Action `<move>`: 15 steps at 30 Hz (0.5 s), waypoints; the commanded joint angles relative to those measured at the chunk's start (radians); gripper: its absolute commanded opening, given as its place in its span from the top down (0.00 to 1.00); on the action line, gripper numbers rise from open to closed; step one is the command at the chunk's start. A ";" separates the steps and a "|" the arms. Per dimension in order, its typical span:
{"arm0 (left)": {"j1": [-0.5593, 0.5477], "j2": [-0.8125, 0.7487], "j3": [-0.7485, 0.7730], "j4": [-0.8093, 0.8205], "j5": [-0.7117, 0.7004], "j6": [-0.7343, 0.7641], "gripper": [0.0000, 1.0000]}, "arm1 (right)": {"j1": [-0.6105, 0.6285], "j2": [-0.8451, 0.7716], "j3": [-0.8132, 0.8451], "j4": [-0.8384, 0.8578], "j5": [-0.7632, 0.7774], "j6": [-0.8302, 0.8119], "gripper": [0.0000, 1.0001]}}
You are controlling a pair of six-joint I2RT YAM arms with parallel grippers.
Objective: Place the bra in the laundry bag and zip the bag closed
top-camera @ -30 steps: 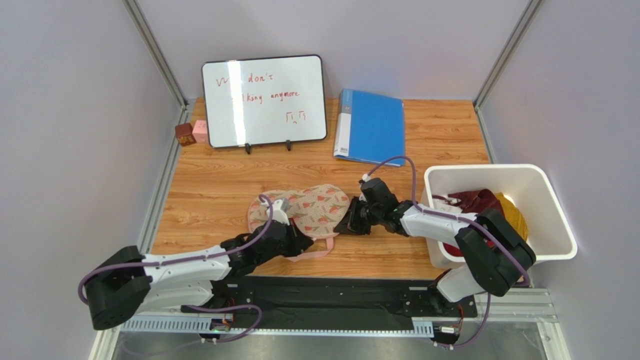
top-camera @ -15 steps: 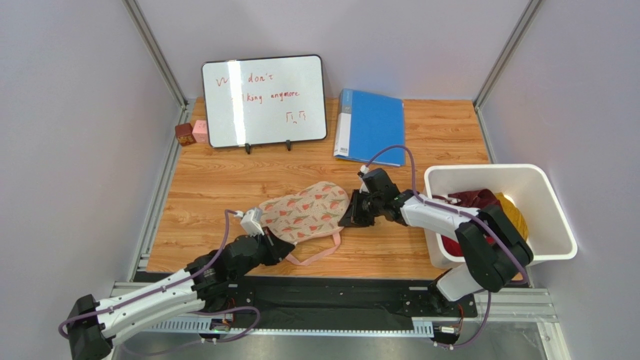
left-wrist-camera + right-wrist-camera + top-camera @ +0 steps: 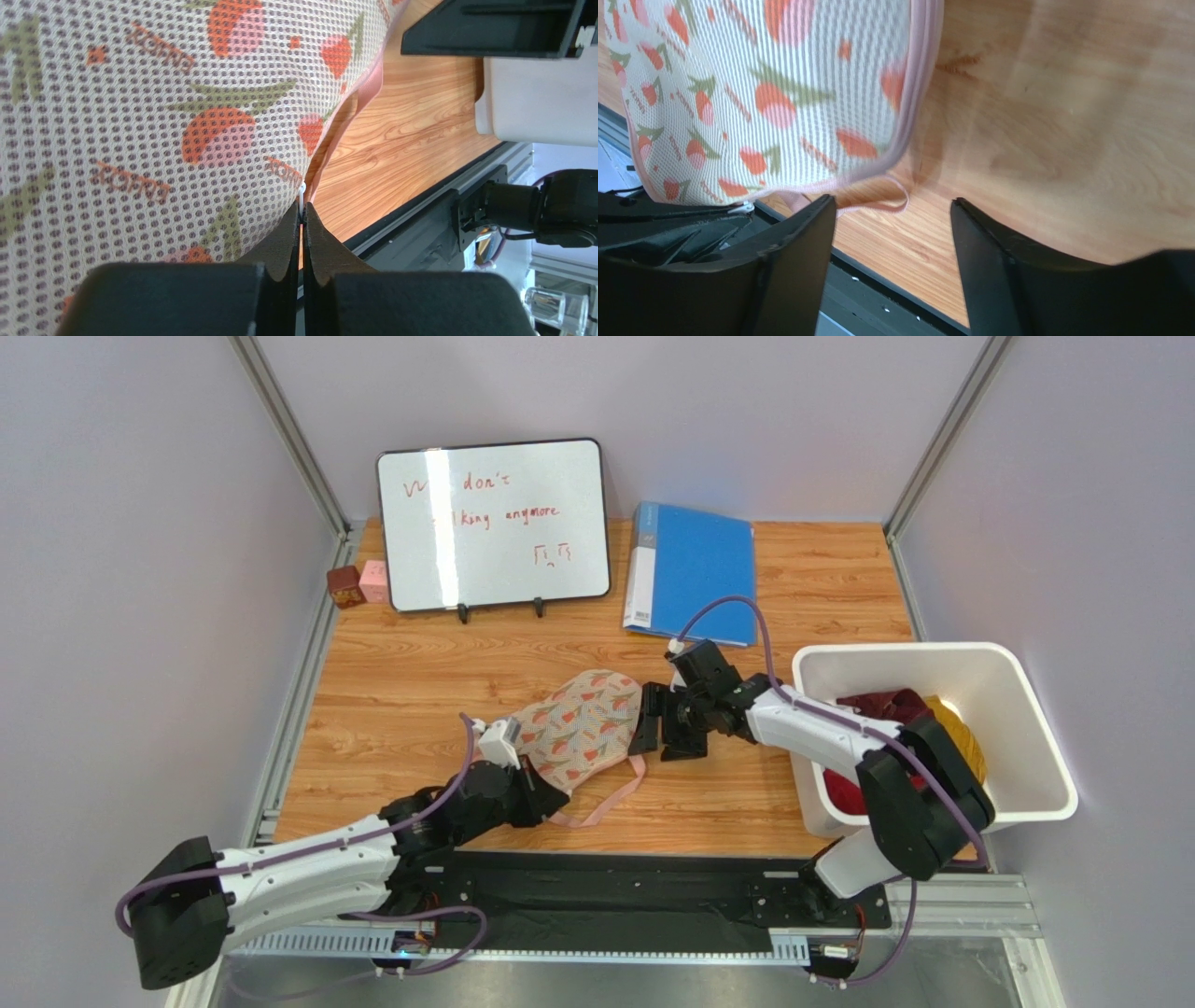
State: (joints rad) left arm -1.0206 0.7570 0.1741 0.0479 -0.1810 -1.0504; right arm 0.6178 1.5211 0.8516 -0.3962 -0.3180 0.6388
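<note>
Cream-peach mesh with a pink-and-green leaf print marks the laundry bag (image 3: 575,731), which lies on the wooden table (image 3: 407,658) between the two arms, near the front edge. The left gripper (image 3: 537,795) sits at the bag's near-left end. In the left wrist view its fingers (image 3: 284,241) are pressed flat together with no gap, nipping the bag's zip pull by the pink zipper trim. A small pale bit of the pull shows at the tips. The right gripper (image 3: 664,734) is just beside the bag's right end and apart from it. In the right wrist view its fingers (image 3: 801,259) stand wide apart over bare wood and grasp nothing. A thin pink loop (image 3: 873,208) trails from the bag's trim and lies flat on the table below that end. From the views given, it cannot be told whether the zipper is fully closed. A white bin (image 3: 1038,756) stands at the right side of the table with red and yellow clothes (image 3: 898,714) heaped in it. At the back stand a whiteboard (image 3: 491,525) with red writing, a blue folder (image 3: 690,571) lying flat, and two small blocks (image 3: 359,584) by the left corner.
</note>
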 commanded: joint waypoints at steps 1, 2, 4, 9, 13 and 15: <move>-0.004 0.068 0.056 0.159 0.046 0.021 1.00 | 0.045 -0.145 -0.055 -0.026 0.031 0.042 0.32; -0.003 0.079 0.059 0.170 0.052 0.021 1.00 | 0.056 -0.163 -0.087 -0.007 0.017 0.059 0.31; -0.003 0.109 0.067 0.205 0.067 0.018 1.00 | 0.091 -0.217 -0.121 0.089 -0.001 0.126 0.31; -0.003 0.154 0.097 0.233 0.100 0.020 1.00 | 0.132 -0.217 -0.175 0.268 -0.029 0.237 0.34; -0.003 0.174 0.120 0.248 0.118 0.024 1.00 | 0.154 -0.167 -0.172 0.353 -0.039 0.295 0.40; -0.003 0.177 0.131 0.250 0.124 0.026 1.00 | 0.164 -0.127 -0.158 0.378 -0.039 0.318 0.44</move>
State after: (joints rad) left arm -1.0206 0.9279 0.2512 0.2268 -0.0891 -1.0451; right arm 0.7605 1.3418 0.6739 -0.1616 -0.3443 0.8711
